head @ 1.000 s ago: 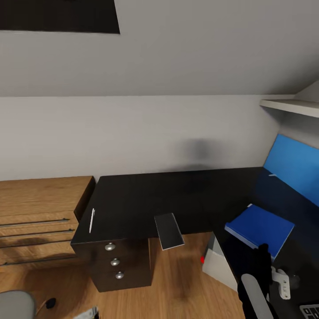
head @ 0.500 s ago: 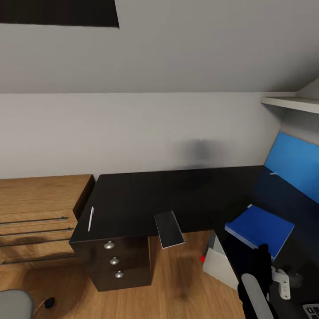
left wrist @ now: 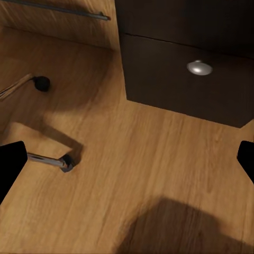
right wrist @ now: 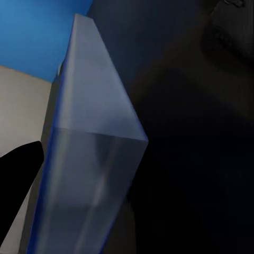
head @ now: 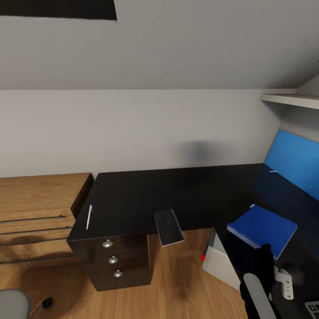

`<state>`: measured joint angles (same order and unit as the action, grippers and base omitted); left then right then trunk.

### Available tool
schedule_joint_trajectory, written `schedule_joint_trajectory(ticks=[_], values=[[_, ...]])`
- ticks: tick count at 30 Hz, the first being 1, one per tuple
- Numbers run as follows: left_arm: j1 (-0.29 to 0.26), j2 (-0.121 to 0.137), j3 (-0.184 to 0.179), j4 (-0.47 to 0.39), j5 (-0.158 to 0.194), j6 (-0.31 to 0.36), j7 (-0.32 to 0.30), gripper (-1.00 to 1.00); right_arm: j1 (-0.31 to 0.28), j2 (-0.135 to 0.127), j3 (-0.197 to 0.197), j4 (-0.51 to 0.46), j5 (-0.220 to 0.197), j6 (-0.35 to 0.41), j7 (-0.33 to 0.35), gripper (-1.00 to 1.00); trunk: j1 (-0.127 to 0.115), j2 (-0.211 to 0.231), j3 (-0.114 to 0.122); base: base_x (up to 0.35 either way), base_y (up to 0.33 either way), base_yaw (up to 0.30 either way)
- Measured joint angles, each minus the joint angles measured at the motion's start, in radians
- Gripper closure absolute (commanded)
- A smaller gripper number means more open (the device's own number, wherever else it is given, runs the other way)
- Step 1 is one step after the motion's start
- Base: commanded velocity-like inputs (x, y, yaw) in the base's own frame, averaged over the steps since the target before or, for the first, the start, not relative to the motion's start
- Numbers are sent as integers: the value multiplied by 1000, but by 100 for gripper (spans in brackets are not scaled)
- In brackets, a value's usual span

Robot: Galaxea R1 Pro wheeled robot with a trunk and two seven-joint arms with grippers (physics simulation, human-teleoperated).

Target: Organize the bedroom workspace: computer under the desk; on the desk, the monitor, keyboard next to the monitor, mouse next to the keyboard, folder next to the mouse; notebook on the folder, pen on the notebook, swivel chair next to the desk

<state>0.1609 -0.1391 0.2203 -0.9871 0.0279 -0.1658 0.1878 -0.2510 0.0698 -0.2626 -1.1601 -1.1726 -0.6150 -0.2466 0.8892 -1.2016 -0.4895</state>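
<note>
Left hand (left wrist: 127, 159) jaws apart, empty; right hand state indeterminate. Notebook (head: 169, 227) overhangs worktop (head: 146, 199) edge: grip overhang, carry level to folder (head: 261, 230).

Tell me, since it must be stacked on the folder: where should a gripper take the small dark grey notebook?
Probably by the end of the small dark grey notebook that overhangs the black desk's front edge, coming from the floor side: fingers can close above and below it there.
</note>
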Motion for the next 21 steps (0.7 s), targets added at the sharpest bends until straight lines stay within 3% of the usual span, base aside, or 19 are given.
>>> schedule_joint_trajectory(ticks=[4, 19, 20, 21], values=[[0, 0, 0, 0, 0, -1, 0, -100, 0, 0, 1, -1, 0, 2, -1, 100, 15, -28, -13, 0, 0, -127], [0, 3, 2, 2, 2, 1, 2, -100, 0, -1, -3, -2, 1, 6, -7, 100, 15, -28, -13, 0, 0, -4], [0, 3, 2, 2, 2, 1, 2, -100, 0, -1, -3, -2, 1, 6, -8, -100, 15, -28, -13, 0, 0, 0], [0, 3, 2, 2, 3, 1, 2, -100, 0, -1, -4, -2, 2, 6, -8, -100, 15, -28, -13, 0, 0, 0]])
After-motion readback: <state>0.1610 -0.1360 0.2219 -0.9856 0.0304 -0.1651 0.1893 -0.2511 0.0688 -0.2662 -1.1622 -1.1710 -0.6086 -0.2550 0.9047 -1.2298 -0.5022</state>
